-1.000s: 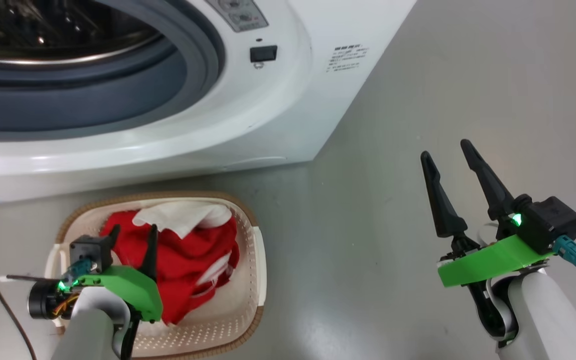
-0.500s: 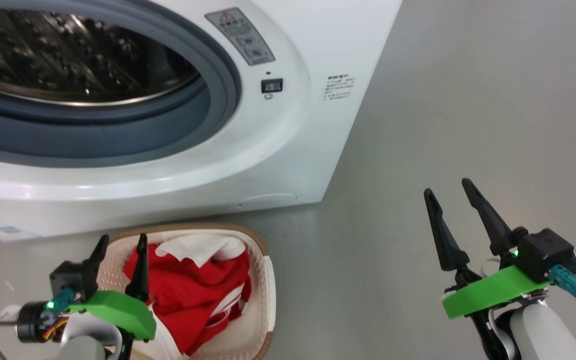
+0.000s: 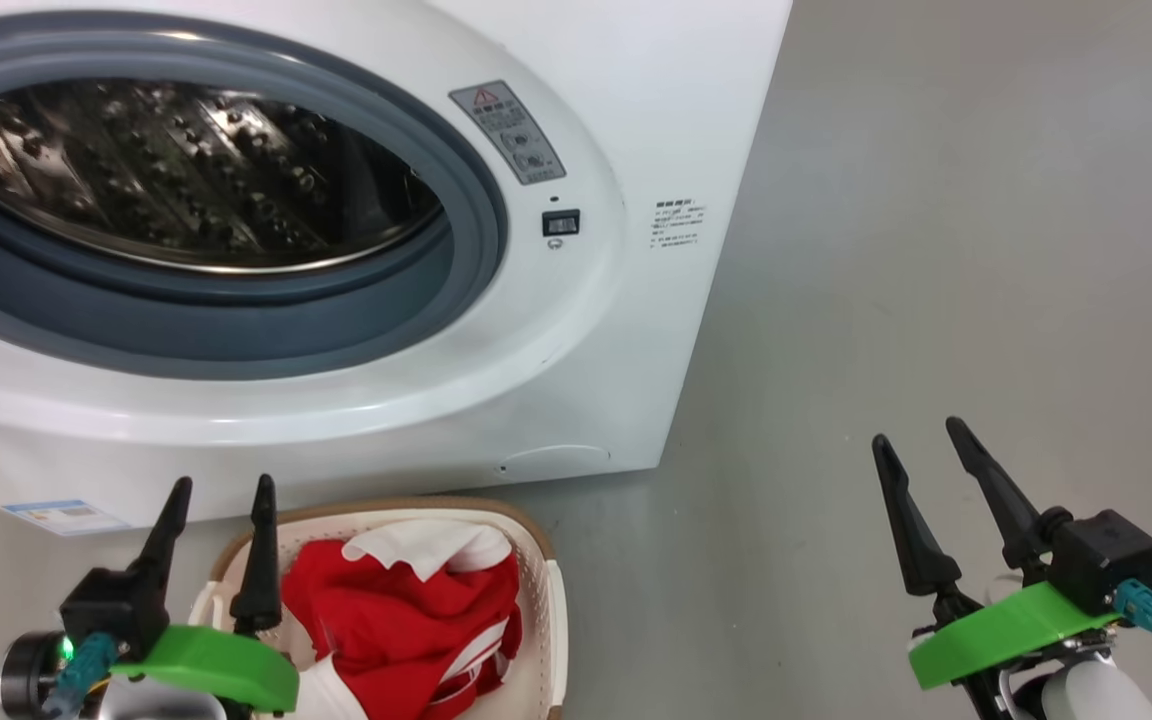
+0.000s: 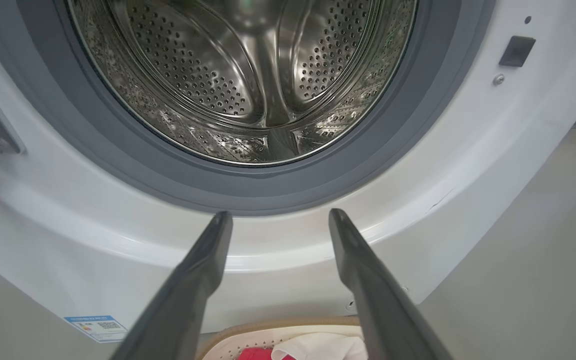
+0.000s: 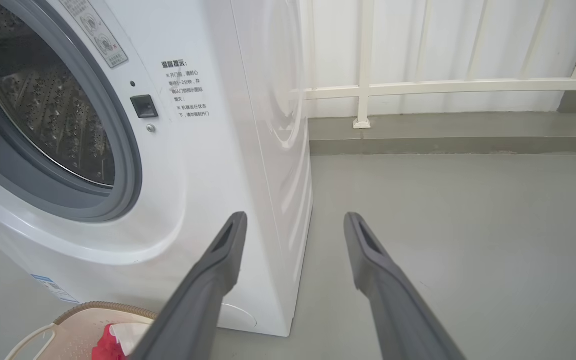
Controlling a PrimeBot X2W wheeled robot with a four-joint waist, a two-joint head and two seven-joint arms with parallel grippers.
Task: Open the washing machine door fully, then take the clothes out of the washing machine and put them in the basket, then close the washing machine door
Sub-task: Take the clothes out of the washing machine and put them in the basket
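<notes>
Grey floor before white boxy front-loading washing machine. Studded steel drum looks empty; red and white clothes lie in cream perforated basket. Left gripper, fingers spread, has lifted off the heap; right gripper spread, idle. Judged: unloading done, only closing step remains.
</notes>
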